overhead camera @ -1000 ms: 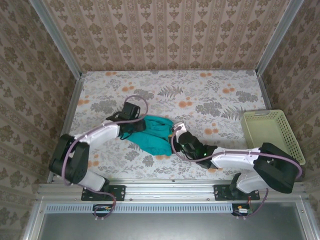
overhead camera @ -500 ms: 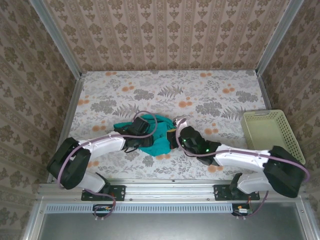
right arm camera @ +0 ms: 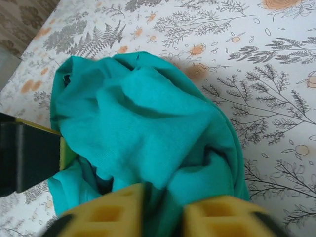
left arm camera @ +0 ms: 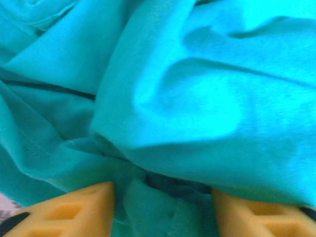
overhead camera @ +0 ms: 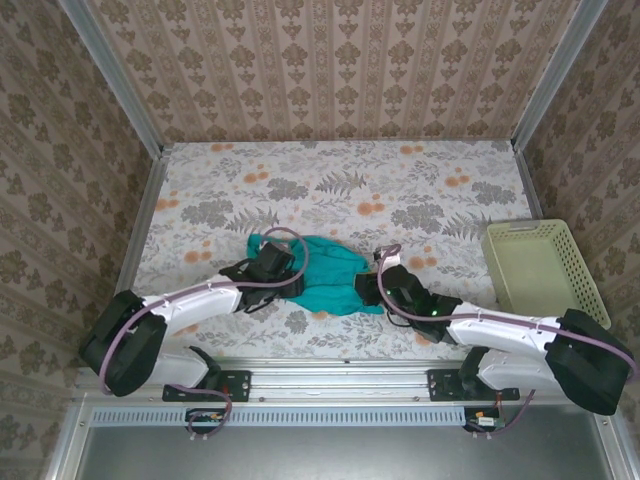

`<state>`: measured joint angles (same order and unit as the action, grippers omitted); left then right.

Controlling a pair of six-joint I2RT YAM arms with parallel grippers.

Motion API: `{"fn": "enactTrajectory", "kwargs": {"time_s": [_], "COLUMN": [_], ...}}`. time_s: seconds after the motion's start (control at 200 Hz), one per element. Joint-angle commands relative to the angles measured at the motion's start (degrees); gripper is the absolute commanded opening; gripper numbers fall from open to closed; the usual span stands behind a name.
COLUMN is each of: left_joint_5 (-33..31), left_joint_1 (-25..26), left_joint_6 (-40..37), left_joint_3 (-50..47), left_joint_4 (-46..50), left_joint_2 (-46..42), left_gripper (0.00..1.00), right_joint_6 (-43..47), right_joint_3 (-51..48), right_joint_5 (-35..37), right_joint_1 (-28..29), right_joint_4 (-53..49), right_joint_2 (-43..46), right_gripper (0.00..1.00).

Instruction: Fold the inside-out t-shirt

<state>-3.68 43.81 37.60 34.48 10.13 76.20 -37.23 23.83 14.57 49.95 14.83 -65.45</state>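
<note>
- The inside-out t-shirt (overhead camera: 325, 268) is lying crumpled in a teal heap close to the near edge of the bench (overhead camera: 400, 180), roughly midway between its left and right edges. Plain teal folds are facing up.
- The left gripper (overhead camera: 288, 272) is pressing into the left side of the heap. In the left wrist view its yellow fingers (left arm camera: 74, 212) are standing well apart, released, with loose cloth bulging into the gap between them.
- The right gripper (overhead camera: 366, 290) is meeting the heap's right near side. In the right wrist view its yellow fingers (right arm camera: 106, 212) are sitting close together with a fold of cloth running into the narrow gap. I cannot tell whether they are clenching that fold or merely flanking it.
- A pale yellow basket (overhead camera: 545, 265) is standing at the bench's right edge, well apart from the t-shirt.
</note>
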Motion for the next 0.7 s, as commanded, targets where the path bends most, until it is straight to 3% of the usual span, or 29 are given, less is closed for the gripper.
{"fn": "enactTrajectory", "kwargs": {"time_s": [0.0,0.06,0.185,0.38,0.51,0.695], "left_joint_5": [0.17,0.50,0.96,1.68,1.83,-0.93], "left_joint_1": [2.02,2.44,2.51,2.59,2.59,2.75], "left_joint_6": [-1.53,-1.57,-1.44,-1.09,-1.32,-3.18], "left_joint_3": [3.27,4.03,4.98,5.28,5.04,3.80], "left_joint_4": [-0.69,-0.73,-1.25,-2.18,-2.13,-1.26], "left_joint_2": [-0.89,-0.43,1.67,4.84,5.27,2.84], "left_gripper": [0.65,0.70,0.74,0.58,0.41,0.13], "right_joint_6": [2.75,5.57,9.44,9.51,9.94,10.07], "right_joint_3": [4.90,7.61,11.91,17.21,19.65,23.68], "right_joint_5": [1.44,3.02,0.72,-4.13,-7.37,-6.22], "right_joint_1": [-0.33,-0.72,-3.35,-7.36,-7.81,-8.22], "right_joint_4": [-8.18,-12.71,-17.72,-20.38,-19.01,-22.14], "right_joint_2": [1.42,1.73,-1.21,-10.16,-13.49,-12.28], "right_gripper": [0.49,0.60,0.71,0.70,0.57,0.08]}}
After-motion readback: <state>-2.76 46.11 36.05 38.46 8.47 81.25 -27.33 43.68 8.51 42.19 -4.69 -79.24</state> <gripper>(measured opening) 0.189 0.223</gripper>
